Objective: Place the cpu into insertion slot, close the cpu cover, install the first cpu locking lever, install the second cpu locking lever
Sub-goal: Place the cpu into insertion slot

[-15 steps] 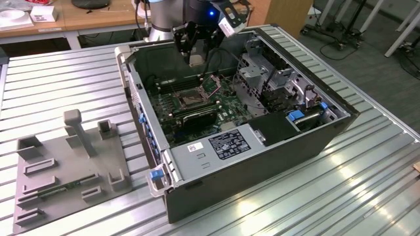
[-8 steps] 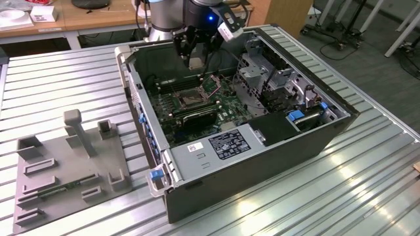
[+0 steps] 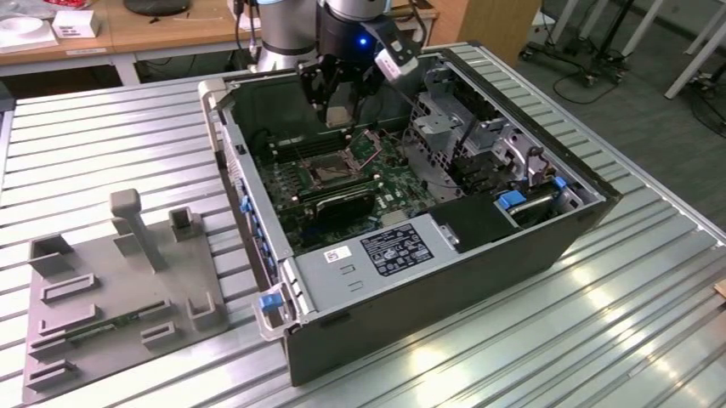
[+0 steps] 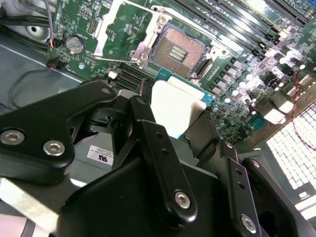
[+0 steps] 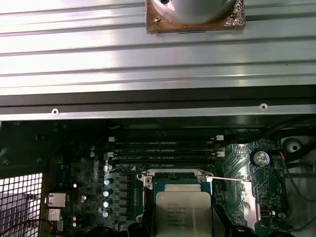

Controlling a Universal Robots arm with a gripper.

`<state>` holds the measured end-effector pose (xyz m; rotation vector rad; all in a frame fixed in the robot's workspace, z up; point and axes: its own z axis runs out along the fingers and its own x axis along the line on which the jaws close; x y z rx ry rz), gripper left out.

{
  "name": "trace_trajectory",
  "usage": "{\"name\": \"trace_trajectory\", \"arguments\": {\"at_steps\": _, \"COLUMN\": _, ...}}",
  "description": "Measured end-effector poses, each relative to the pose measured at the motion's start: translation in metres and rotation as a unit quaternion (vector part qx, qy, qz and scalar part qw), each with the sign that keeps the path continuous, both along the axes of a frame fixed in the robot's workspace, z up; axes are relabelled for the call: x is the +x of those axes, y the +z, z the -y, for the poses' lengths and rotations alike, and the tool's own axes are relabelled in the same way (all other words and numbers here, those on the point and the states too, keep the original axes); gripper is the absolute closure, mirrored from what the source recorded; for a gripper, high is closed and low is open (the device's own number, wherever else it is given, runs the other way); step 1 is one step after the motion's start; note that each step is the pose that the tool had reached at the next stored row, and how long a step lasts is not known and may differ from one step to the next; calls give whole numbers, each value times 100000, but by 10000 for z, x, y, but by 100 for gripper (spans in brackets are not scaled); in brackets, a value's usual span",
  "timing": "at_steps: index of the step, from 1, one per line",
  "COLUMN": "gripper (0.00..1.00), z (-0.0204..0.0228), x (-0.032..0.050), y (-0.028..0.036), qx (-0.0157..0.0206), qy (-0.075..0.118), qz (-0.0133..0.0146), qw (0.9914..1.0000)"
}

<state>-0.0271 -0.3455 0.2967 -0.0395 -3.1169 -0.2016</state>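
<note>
The cpu (image 4: 173,98) is pinched between the black fingers (image 4: 148,133) of the hand (image 4: 177,118) and is held above the motherboard (image 3: 392,183), just beside the insertion slot (image 4: 178,52) and not seated in it. The slot is left uncovered, with its dark contact field exposed. The cpu cover (image 4: 104,24) is folded back on the far side of the slot, and a thin wire lever (image 4: 116,59) is seen across the board near its hinge. The slot is flanked by long black memory slots (image 5: 165,148). The hand is hemmed in by the walls of the open computer case (image 3: 454,280) and by metal drive cages (image 3: 477,144) towards the exterior view's right.

The case is laid on a ribbed metal counter (image 3: 590,340). A grey fixture (image 3: 114,289) with upright posts is set well apart, towards the exterior view's left. Wooden desks (image 3: 170,34) are seen beyond.

In the first wrist view the cpu (image 5: 183,215) is cut off by the picture's edge, and much of the slot is hidden behind it.
</note>
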Motion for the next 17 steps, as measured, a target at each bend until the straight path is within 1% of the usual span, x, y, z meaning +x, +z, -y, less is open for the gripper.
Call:
{"name": "trace_trajectory", "arguments": {"at_steps": 4, "gripper": 46, "z": 0, "x": 0, "y": -25, "qx": 115, "qy": 4, "qz": 3, "qw": 100000}}
{"name": "trace_trajectory", "arguments": {"at_steps": 8, "gripper": 46, "z": 0, "x": 0, "y": -74, "qx": 180, "qy": 7, "qz": -2, "qw": 100000}}
{"name": "trace_trajectory", "arguments": {"at_steps": 14, "gripper": 46, "z": 2, "x": -4, "y": -141, "qx": 374, "qy": 22, "qz": 29, "qw": 99999}}
{"name": "trace_trajectory", "arguments": {"at_steps": 17, "gripper": 46, "z": 3, "x": -5, "y": -153, "qx": 379, "qy": 28, "qz": 27, "qw": 99999}}
